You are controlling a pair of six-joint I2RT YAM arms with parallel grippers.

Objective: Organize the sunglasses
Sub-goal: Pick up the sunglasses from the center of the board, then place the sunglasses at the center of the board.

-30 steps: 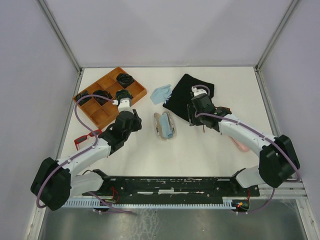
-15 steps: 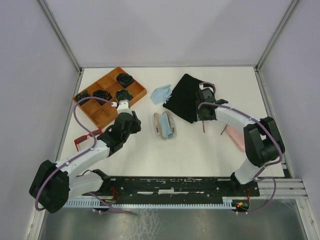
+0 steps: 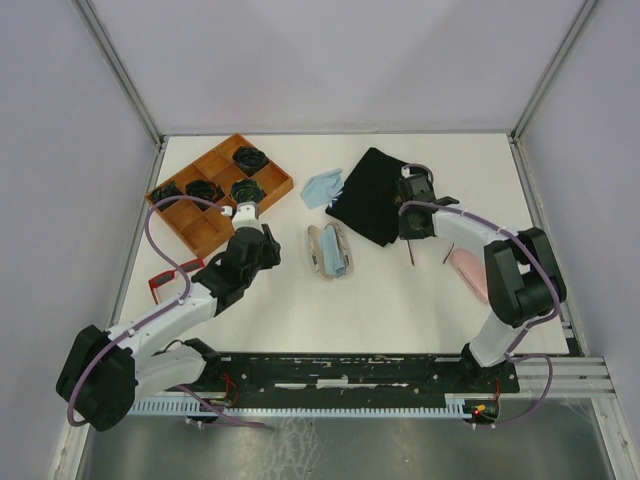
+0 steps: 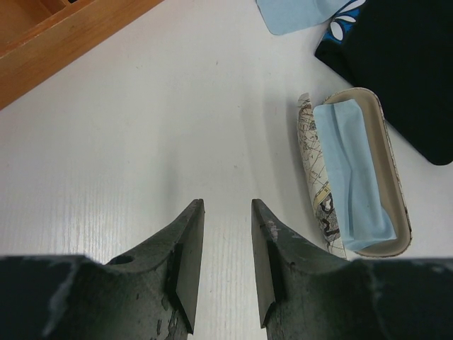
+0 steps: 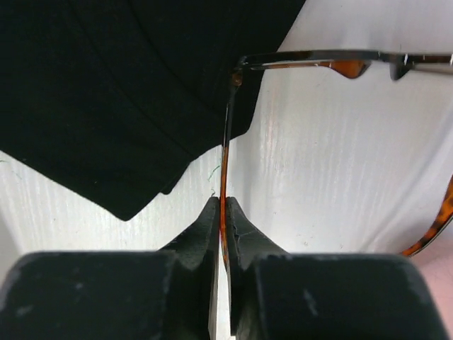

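Two pairs, well apart.
Thin arm of brown-tinted sunglasses (image 5: 347,67) clamped tight in right gripper (image 5: 221,212) beside black cloth (image 5: 106,85); left gripper (image 4: 226,212) half-spread, empty, near patterned case (image 4: 354,177); red sunglasses (image 3: 165,280) at table's (image 3: 400,300) left edge.

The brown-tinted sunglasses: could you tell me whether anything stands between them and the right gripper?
Nothing visible does: the right gripper is shut on one thin arm of the brown-tinted sunglasses, just beside the black cloth.
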